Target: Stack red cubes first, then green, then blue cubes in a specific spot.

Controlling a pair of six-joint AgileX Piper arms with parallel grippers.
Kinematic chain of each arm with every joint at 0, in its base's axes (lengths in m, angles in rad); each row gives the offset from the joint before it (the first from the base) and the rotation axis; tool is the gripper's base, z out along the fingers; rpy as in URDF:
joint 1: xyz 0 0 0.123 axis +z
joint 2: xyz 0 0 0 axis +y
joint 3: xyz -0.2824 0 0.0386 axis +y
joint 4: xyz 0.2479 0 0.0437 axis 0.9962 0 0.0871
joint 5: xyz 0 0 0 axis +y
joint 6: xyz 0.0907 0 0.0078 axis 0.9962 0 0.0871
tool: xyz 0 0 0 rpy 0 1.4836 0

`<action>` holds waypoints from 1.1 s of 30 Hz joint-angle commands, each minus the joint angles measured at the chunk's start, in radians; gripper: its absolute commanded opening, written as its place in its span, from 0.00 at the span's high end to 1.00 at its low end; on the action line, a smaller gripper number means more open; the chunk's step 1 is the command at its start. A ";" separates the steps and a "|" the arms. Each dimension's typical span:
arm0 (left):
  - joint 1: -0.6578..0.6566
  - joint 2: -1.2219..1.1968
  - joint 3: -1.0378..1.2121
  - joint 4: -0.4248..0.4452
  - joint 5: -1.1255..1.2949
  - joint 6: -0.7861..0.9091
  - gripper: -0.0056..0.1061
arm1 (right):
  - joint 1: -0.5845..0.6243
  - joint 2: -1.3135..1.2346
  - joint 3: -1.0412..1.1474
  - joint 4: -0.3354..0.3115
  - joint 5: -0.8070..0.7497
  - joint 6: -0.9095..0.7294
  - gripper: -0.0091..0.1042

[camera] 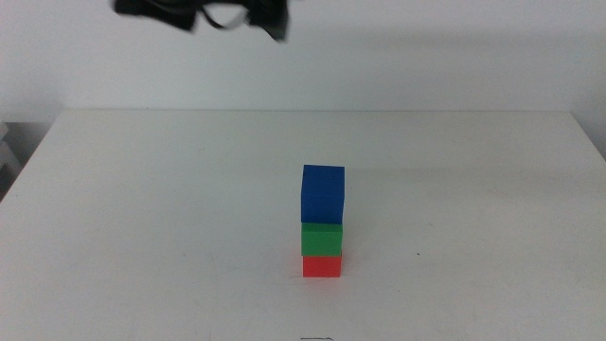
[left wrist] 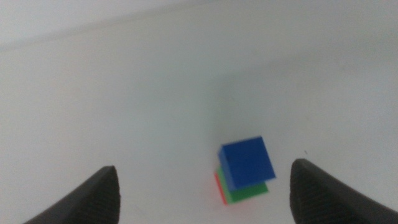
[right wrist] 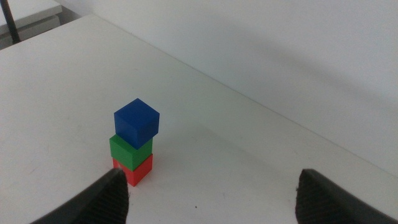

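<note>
Three cubes stand in one stack on the white table (camera: pixel 142 189). The red cube (camera: pixel 322 266) is at the bottom, the green cube (camera: pixel 322 240) sits on it, and the blue cube (camera: pixel 323 193) is on top, turned slightly. My left gripper (left wrist: pixel 204 168) hangs open high above the stack, looking down on the blue cube (left wrist: pixel 247 162), with green (left wrist: pixel 252 191) and a sliver of red (left wrist: pixel 219 186) below. My right gripper (right wrist: pixel 211 177) is open and off to the side, apart from the stack's blue (right wrist: pixel 136 122), green (right wrist: pixel 129 150) and red (right wrist: pixel 135 170) cubes. Neither gripper holds anything.
A blurred dark arm part (camera: pixel 204 14) crosses the top edge of the middle view, in front of the white wall. The table's far edge (camera: pixel 312 111) runs behind the stack. A pale object (right wrist: pixel 31 15) sits beyond the table's corner.
</note>
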 commanded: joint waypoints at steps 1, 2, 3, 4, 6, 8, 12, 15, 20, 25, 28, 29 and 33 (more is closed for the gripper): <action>-0.002 -0.076 -0.025 0.063 0.056 0.007 0.11 | -0.005 0.006 -0.025 -0.029 -0.073 -0.008 0.17; 0.008 -0.090 -0.025 0.081 0.056 0.003 0.11 | -0.005 0.006 -0.025 -0.029 -0.073 -0.008 0.17; 0.027 -0.108 -0.025 0.090 0.056 -0.003 0.11 | -0.005 0.006 -0.025 -0.029 -0.073 -0.008 0.17; 0.049 -0.124 -0.025 0.086 0.056 -0.004 0.11 | -0.005 0.006 -0.025 -0.028 -0.073 -0.008 0.17; 0.103 -0.153 -0.025 0.056 0.056 0.024 0.11 | -0.005 0.003 -0.025 -0.033 -0.073 -0.008 0.17; 0.172 -0.190 -0.025 0.005 0.053 0.111 0.11 | -0.005 0.002 -0.025 -0.030 -0.073 -0.008 0.17; 0.350 -0.263 -0.025 -0.108 0.028 0.284 0.11 | -0.005 0.004 -0.025 -0.029 -0.073 -0.008 0.17; 0.454 -0.307 -0.025 -0.147 -0.002 0.334 0.11 | -0.005 0.004 -0.025 -0.029 -0.073 -0.008 0.17; 0.529 -0.350 -0.025 -0.151 -0.011 0.323 0.11 | -0.005 0.004 -0.025 -0.031 -0.073 -0.008 0.17; 0.530 -0.358 -0.026 -0.151 -0.010 0.309 0.11 | -0.005 0.004 -0.025 -0.031 -0.073 -0.008 0.17; 0.527 -0.357 -0.026 -0.152 -0.009 0.309 0.11 | -0.005 0.004 -0.025 -0.031 -0.073 -0.008 0.17; 0.527 -0.353 -0.026 -0.152 -0.009 0.309 0.11 | -0.005 0.004 -0.025 -0.031 -0.073 -0.008 0.17; 0.527 -0.335 -0.025 -0.127 -0.009 0.309 0.11 | -0.005 0.004 -0.025 -0.031 -0.073 -0.008 0.17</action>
